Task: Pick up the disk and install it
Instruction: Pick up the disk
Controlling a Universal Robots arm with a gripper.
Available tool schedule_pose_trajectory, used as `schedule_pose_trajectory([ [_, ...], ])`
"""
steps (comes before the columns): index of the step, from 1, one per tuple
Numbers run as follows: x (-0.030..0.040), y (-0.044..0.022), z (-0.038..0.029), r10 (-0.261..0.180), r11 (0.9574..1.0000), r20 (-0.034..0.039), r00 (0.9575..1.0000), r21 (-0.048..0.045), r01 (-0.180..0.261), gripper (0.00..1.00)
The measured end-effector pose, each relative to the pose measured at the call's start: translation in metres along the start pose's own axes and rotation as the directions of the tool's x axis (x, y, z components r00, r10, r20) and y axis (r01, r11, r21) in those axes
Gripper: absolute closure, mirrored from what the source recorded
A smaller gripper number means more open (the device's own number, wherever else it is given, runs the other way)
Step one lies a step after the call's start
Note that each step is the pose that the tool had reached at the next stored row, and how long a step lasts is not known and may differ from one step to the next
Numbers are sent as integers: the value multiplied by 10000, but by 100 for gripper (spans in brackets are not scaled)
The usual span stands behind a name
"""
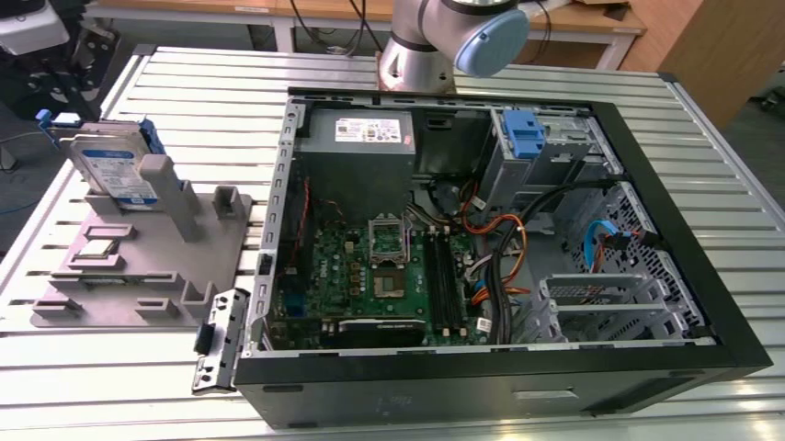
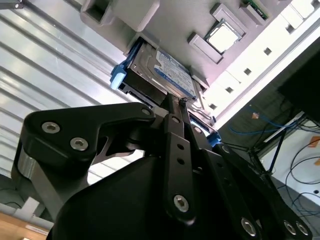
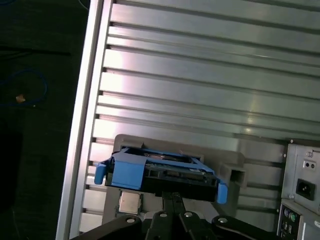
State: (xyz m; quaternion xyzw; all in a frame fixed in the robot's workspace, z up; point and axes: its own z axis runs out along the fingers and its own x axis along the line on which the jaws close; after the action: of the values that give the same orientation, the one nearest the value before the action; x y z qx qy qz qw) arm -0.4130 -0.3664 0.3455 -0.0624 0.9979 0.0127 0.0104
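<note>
Black pincer (image 2: 176, 101), its fingers closed together, tips just beside the near edge of the disk (image 2: 167, 75); whether they touch it cannot be told. The disk stands on edge in a grey holder (image 1: 165, 262), near the counter (image 1: 711, 129) edge at the exterior view's left. Farther along the counter lies an open computer case (image 1: 491, 386).

Computer case (image 1: 491, 381) lies open-sided, access from above free; cables (image 1: 521, 216) crowd its interior near the drive bay (image 1: 571, 138). Beside the case, fixture posts (image 1: 184, 207) flank the disk (image 1: 105, 165).
</note>
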Motion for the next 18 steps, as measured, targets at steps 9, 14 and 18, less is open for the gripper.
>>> schedule_pose_trajectory([
  [9,0,0,1,-1277,9918,-29,9918,-30,1277,90],
  [14,0,0,2,-1766,9843,-38,9843,-43,1766,90],
  [18,0,0,2,-1766,9843,-38,9843,-43,1766,90],
])
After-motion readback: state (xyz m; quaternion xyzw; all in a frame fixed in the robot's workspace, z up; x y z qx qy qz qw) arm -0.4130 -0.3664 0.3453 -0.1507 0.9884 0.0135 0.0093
